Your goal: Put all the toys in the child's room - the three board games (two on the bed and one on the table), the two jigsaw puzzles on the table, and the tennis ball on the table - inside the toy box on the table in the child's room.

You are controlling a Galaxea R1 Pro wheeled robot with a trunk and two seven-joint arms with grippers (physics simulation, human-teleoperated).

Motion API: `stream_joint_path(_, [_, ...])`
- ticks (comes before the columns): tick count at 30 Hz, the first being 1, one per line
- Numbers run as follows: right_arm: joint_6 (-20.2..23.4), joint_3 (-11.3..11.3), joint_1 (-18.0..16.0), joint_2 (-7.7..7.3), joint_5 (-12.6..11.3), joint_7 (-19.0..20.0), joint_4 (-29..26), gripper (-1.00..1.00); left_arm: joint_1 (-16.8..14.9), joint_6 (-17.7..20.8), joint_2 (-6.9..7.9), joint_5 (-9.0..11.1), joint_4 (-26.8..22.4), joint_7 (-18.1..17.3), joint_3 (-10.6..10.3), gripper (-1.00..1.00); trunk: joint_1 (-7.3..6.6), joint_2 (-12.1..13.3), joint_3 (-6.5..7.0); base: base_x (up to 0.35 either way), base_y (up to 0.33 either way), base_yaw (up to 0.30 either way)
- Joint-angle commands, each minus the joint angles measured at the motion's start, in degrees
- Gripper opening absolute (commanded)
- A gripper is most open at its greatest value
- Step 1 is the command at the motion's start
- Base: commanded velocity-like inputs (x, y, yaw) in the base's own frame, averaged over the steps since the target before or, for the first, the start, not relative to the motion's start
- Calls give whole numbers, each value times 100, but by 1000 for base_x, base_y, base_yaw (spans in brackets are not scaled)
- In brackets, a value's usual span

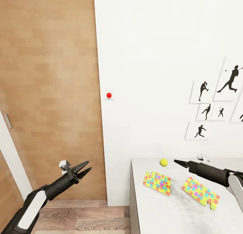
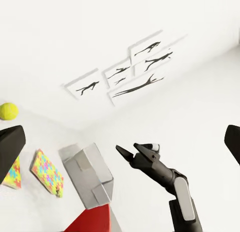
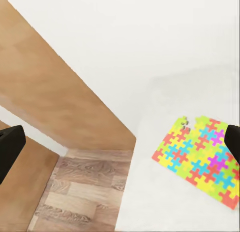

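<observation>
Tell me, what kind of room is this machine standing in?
Probably a child's bedroom or playroom: two bright jigsaw puzzles and a tennis ball lie on a pale table, and baseball-player silhouette pictures hang on the white wall beside a wooden door.
</observation>
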Motion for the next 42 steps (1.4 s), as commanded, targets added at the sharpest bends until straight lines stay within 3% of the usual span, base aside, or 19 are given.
stream_joint_path(1, [31, -7, -4, 1, 14, 27, 0, 100, -2, 34, 1, 21, 4, -3, 2, 100, 2, -5, -2, 0, 0, 0])
stream_joint_path(6, [105, -3, -47, 149, 2, -567, 133, 100, -2, 32, 2, -235, 177, 22, 139, 100, 2, -5, -2, 0, 0, 0])
stream_joint_path(10, [119, -2, -110, 189, 2, -758, 278, 100, -2, 34, 2, -342, 230, 69, 163, 100, 2, -5, -2, 0, 0, 0])
stream_joint_path(15, [136, -1, -409, 241, -2, -1292, 856, 100, -2, 36, -3, -484, 378, 377, 186, 100, 2, -5, -2, 0, 0, 0])
stream_joint_path(20, [141, -1, -647, 292, -4, -1546, 1282, 100, -2, 37, -8, -523, 430, 709, 188, 100, 2, -5, -2, 0, 0, 0])
stream_joint_path(26, [143, 20, -775, 339, -6, -1654, 1386, 100, -2, 34, -14, -543, 413, 981, 187, 100, 2, -5, -2, 0, 0, 0])
stream_joint_path(33, [144, 266, -874, 367, -10, -1712, 1360, 100, -2, 30, -39, -547, 355, 1490, 179, 100, 2, -5, -23, 0, 0, 0])
stream_joint_path(42, [139, 381, -1374, 494, 0, -1742, 2438, 100, -2, 29, -206, -548, 200, 1794, 172, 100, 2, -5, -93, 0, 0, 0])
